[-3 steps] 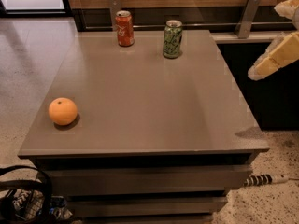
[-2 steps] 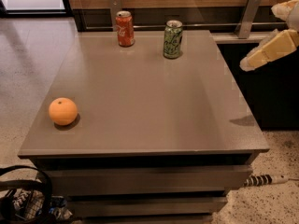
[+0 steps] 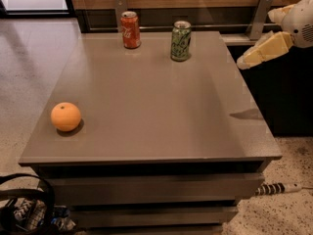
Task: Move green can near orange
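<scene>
The green can (image 3: 181, 41) stands upright near the far edge of the grey table (image 3: 151, 97), right of centre. The orange (image 3: 66, 116) lies near the table's front left corner, far from the can. My gripper (image 3: 254, 56) is in the air at the right, just past the table's right edge, to the right of the can and well above the tabletop. Nothing shows between its pale fingers.
A red cola can (image 3: 130, 30) stands upright at the far edge, left of the green can. A wooden wall with metal brackets (image 3: 260, 14) runs behind the table. A dark bag (image 3: 24, 209) lies on the floor at the front left.
My gripper has moved down and to the left, toward the table's far right side. Both cans and the orange have not moved.
</scene>
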